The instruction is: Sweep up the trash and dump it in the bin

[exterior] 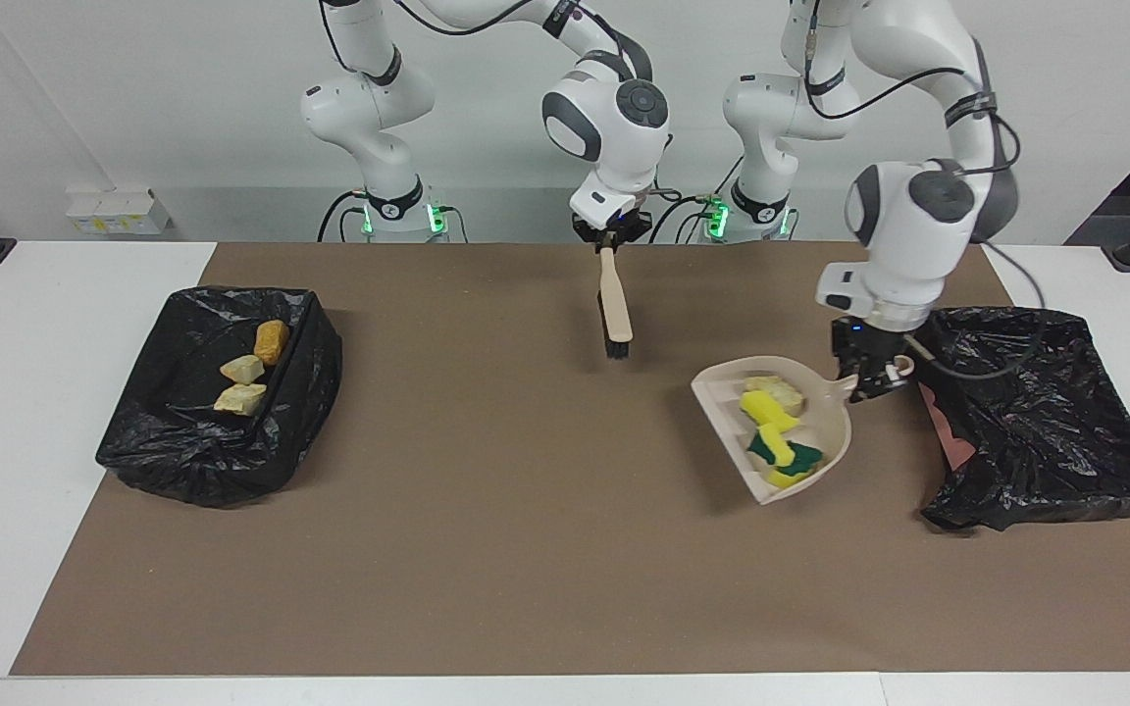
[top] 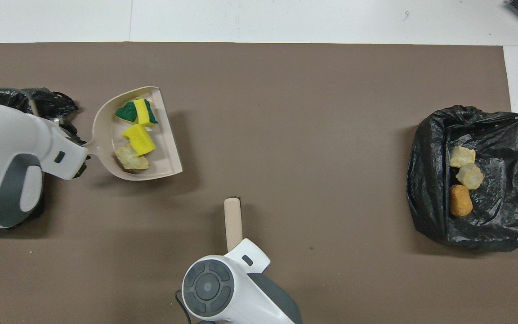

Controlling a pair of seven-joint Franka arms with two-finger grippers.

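My left gripper (exterior: 874,378) is shut on the handle of the beige dustpan (exterior: 835,431), which hangs tilted above the mat beside the black-bagged bin (exterior: 1036,412) at the left arm's end. The trash lies in the pan: a golden-brown chunk (exterior: 779,392), a yellow sponge scrap (exterior: 764,410) and a green-backed scrap (exterior: 786,456). In the overhead view the same chunk (top: 129,159), yellow scrap (top: 139,140) and green-backed scrap (top: 129,113) show in the dustpan (top: 106,130). My right gripper (exterior: 609,245) is shut on the brush (exterior: 614,309), bristles hanging down over the mat.
A second black-bagged bin (exterior: 222,431) stands at the right arm's end with three golden-brown chunks (exterior: 251,371) in it. The brown mat (exterior: 487,549) covers most of the white table. A pinkish wall patch (exterior: 948,431) shows on the bin beside the dustpan.
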